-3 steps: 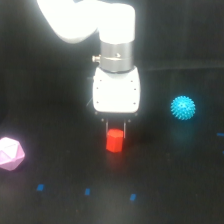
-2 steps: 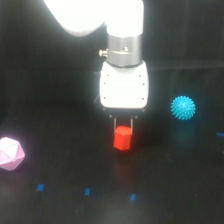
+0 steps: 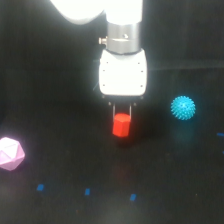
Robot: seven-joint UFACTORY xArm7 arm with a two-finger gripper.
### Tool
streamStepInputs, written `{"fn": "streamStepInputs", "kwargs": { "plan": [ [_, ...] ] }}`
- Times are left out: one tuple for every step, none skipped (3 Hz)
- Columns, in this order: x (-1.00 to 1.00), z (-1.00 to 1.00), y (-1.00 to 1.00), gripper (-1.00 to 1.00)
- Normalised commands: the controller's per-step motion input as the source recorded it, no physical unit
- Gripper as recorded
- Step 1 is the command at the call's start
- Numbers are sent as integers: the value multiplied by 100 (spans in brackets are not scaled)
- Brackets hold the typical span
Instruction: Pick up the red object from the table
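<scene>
Black table [image 3: 60, 205] w/ blue marks sits under your gripper [image 3: 122, 111]. Fingers look clamped on the red object [image 3: 121, 125], which hangs just below and between them. Grasp seems made; it's off the table already, so lift is under way.

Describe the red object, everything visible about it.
The red object is a small, bright red-orange block, a short prism with faceted sides, plain and matte. It is held upright above the middle of the black table. The gripper hangs directly over it, thin dark fingers reaching its top edge; they grip it, and it is off the table.
</scene>
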Motion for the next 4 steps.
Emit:
{"fn": "streamStepInputs", "kwargs": {
  "plan": [
    [54, 95, 71, -93],
    [37, 97, 75, -98],
    [-6, 97, 60, -100],
    [27, 62, 2, -100]
  ]
}}
